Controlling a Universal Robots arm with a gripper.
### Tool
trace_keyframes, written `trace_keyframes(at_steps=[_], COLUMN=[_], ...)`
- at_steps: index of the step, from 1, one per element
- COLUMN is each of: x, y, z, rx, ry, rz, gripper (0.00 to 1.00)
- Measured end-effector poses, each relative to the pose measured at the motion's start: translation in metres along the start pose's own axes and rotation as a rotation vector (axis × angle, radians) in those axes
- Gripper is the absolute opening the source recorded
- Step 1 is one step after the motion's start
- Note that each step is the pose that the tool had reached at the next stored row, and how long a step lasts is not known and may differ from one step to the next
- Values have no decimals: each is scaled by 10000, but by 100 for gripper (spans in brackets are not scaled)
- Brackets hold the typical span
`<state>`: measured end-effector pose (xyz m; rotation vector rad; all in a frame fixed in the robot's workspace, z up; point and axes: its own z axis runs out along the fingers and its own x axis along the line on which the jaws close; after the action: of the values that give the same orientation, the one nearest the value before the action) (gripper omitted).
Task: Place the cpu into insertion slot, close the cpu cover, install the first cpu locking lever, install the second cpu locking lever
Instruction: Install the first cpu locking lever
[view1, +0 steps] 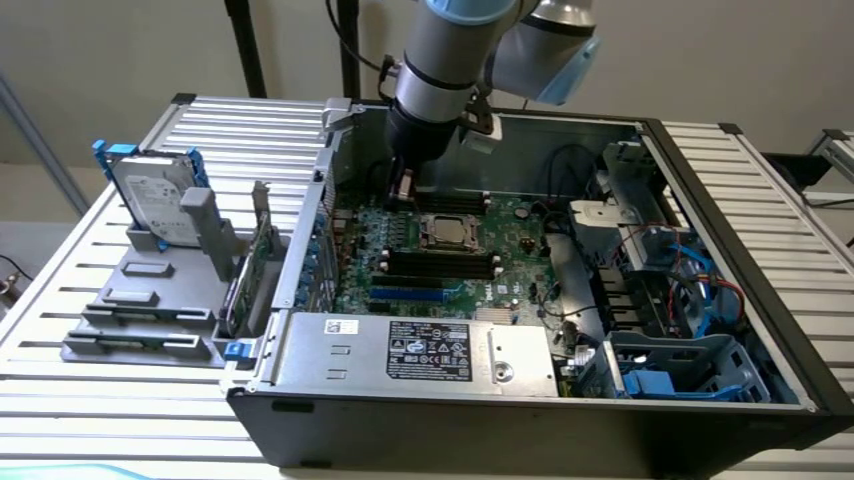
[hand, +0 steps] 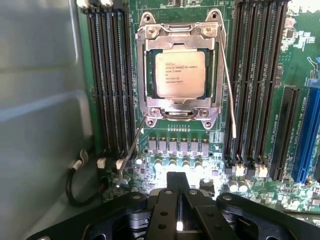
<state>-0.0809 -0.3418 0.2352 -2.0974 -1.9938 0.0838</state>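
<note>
Pale walls are standing behind a slatted metal table (view1: 120, 400), which is carrying an open computer case (view1: 534, 440) with its green board (view1: 514, 250) facing up. Near the board's middle, the chip (hand: 180, 74) is already sitting in its socket (hand: 210, 75), silvery face up. The cover (hand: 177, 32) is lying flat over it, showing it through its window. Two thin wire levers are flanking the socket. The straight lever (hand: 229, 95) is running close along one side, while the splayed lever (hand: 131, 150) is angling away from a corner toward the gripper. Neither is looking latched.

The chip is looking light, stiff and delicate, but under the cover it is needing no further handling. The levers are probably springy, smooth and hard to pinch, so pressing on the bent free end is seeming the surest hold.

The gripper (view1: 400, 188) is hanging inside the case at about eleven o'clock from the socket in the exterior view, with the grey power box (view1: 427, 350) at six o'clock. Its fingers (hand: 165, 210) are pressing fully together, gripping nothing and appearing clear of the board.
</note>
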Motion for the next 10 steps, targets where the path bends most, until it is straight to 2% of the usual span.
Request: trace_keyframes(at_steps=[5, 6, 7, 8, 9, 10], x=[0, 0, 0, -1, -1, -1], y=[1, 0, -1, -8, -13, -15], z=[0, 0, 1, 2, 3, 4], rx=[-108, -110, -23, 241, 246, 246], ry=[187, 210, 246, 369, 669, 821], rz=[837, 953, 1108, 1291, 1460, 1546], gripper=[11, 11, 11, 11, 11, 11])
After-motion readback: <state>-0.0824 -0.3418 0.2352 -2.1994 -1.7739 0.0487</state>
